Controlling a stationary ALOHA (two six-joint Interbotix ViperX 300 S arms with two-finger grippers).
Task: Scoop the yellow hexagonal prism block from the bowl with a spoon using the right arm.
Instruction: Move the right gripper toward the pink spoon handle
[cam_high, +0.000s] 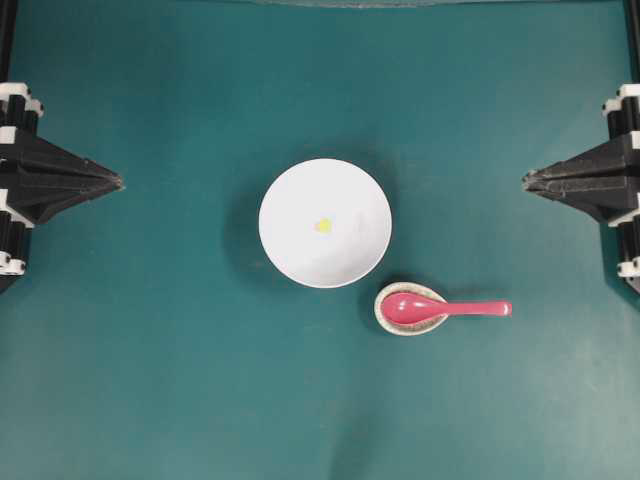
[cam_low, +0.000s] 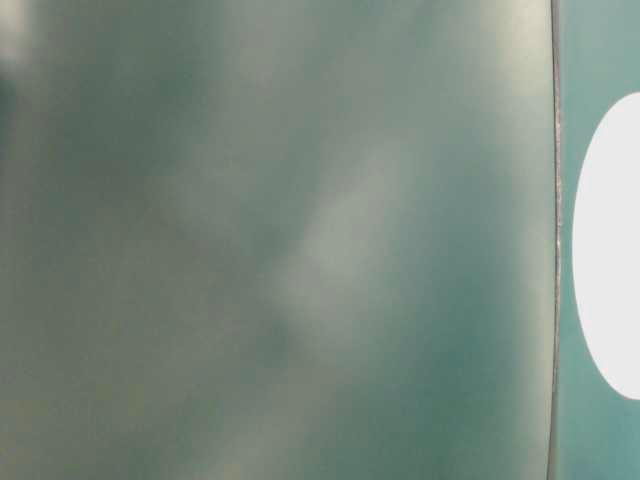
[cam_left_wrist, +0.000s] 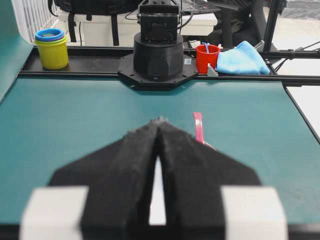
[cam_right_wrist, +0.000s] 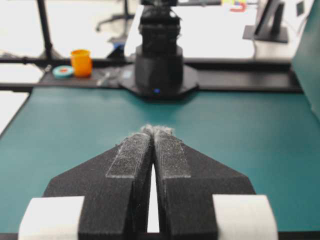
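The white bowl (cam_high: 325, 223) sits at the middle of the teal table, with the tiny yellow hexagonal prism block (cam_high: 323, 226) inside it. The pink-red spoon (cam_high: 440, 308) lies to the bowl's lower right, its scoop resting in a small speckled dish (cam_high: 384, 318) and its handle pointing right. My right gripper (cam_high: 526, 181) is at the right edge, shut and empty, well away from the spoon. My left gripper (cam_high: 119, 183) is at the left edge, also shut and empty. In the left wrist view the spoon handle (cam_left_wrist: 198, 127) shows past the shut left gripper (cam_left_wrist: 159, 120). The right gripper (cam_right_wrist: 156, 130) has its tips pressed together.
Beyond the table's far rail in the left wrist view stand stacked yellow and blue cups (cam_left_wrist: 51, 48), a red cup (cam_left_wrist: 207, 58) and a blue cloth (cam_left_wrist: 242, 58). An orange cup (cam_right_wrist: 81, 62) stands behind the rail in the right wrist view. The table-level view is blurred, showing only the bowl's edge (cam_low: 610, 250).
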